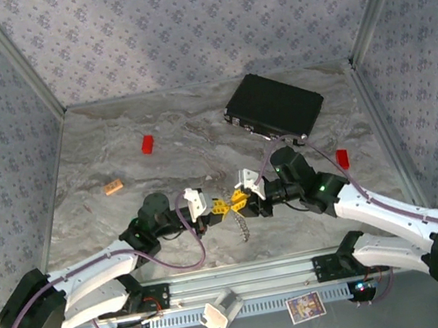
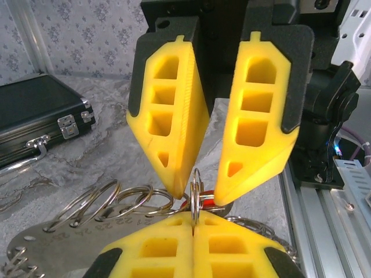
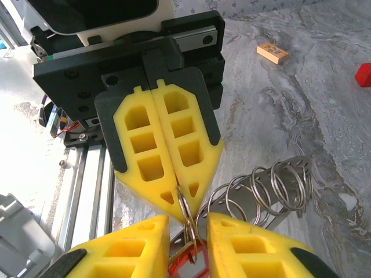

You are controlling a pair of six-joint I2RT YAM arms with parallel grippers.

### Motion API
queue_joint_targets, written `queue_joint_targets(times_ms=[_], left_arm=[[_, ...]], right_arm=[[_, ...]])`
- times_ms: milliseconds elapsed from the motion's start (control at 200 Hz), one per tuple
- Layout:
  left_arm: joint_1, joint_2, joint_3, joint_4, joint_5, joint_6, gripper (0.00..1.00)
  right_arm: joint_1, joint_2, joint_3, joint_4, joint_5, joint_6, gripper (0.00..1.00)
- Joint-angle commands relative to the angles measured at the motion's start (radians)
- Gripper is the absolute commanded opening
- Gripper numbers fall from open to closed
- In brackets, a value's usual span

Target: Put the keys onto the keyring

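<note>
Fingers (image 3: 145, 150) of the left gripper (image 3: 184, 200) are closed tight on the keyring (image 3: 186, 225), holding it upright over the near half of the table (image 1: 113, 131). The right gripper (image 3: 188, 240) meets it tip to tip, fingers apart around the red key (image 3: 184, 267); I cannot tell whether they pinch it. Threading looks to be the step in hand, so the key's hole must next find the ring's split end. A string of spare rings (image 3: 261, 191) just beside could snag. The black case (image 1: 274, 104) lies well apart.
</note>
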Motion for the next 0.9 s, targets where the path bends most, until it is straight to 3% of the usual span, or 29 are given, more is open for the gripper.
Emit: queue_joint_targets(times_ms=[0,105,220,245,330,395,545,894], left_arm=[[-0.004,0.0,0.0,0.092,0.041,-0.018,0.0],[-0.004,-0.002,-0.001,0.096,0.043,-0.02,0.0],[-0.004,-0.007,-0.001,0.087,0.038,-0.019,0.0],[-0.003,-0.01,0.002,0.075,0.031,-0.018,0.0],[-0.004,-0.027,0.015,0.002,-0.007,0.007,0.16],[-0.003,-0.042,0.034,-0.081,-0.031,0.041,0.23],[-0.004,-0.051,0.083,-0.234,-0.043,0.102,0.25],[-0.004,-0.021,0.126,-0.303,-0.008,0.135,0.23]], right_arm=[[-0.001,0.012,-0.007,0.032,-0.027,0.02,0.21],[-0.001,0.019,-0.001,0.034,-0.035,0.018,0.15],[-0.002,0.023,0.01,0.013,-0.045,0.004,0.0],[-0.003,0.022,0.014,0.001,-0.045,-0.003,0.0],[-0.002,0.018,0.033,-0.053,-0.033,-0.035,0.0],[-0.001,0.018,0.053,-0.1,-0.018,-0.064,0.0],[0.012,0.048,0.12,-0.231,0.033,-0.146,0.0],[0.07,0.132,0.228,-0.361,0.099,-0.229,0.0]])
